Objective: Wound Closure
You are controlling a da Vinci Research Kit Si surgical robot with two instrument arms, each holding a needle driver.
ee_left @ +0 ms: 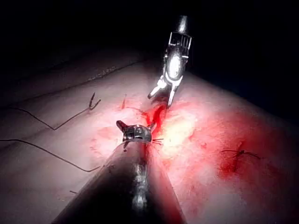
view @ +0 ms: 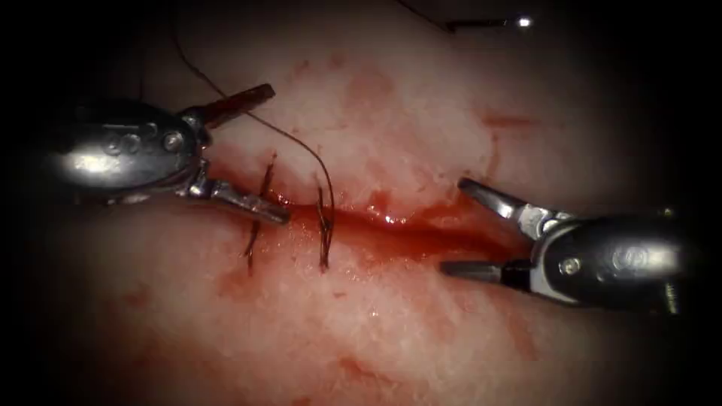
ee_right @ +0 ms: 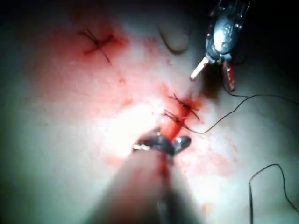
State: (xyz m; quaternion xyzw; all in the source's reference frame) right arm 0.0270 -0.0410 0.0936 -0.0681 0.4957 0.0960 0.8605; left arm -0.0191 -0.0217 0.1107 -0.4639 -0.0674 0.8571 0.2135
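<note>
Here, both steel tools are gaping wide, holding nothing: left tool [view: 252, 154] at the wet red cut's [view: 391, 222] left end beside dark stitches [view: 323, 225], right tool [view: 462, 225] at its right end; thin thread [view: 301, 143] is trailing above, and the curved needle [ee_right: 251, 200] possibly lies well off the cut.

The endoscope looked down from above and in front at the cut [view: 391, 222] in the tissue [view: 421, 135], near enough for both tool tips to frame it — left arm's tool [view: 248, 154] at picture left, right arm's tool [view: 470, 229] at picture right. Each wrist view looked along its own shaft from very close and faced the opposite tool across the cut. All three views shared the cut and its two stitches [view: 325, 225].
</note>
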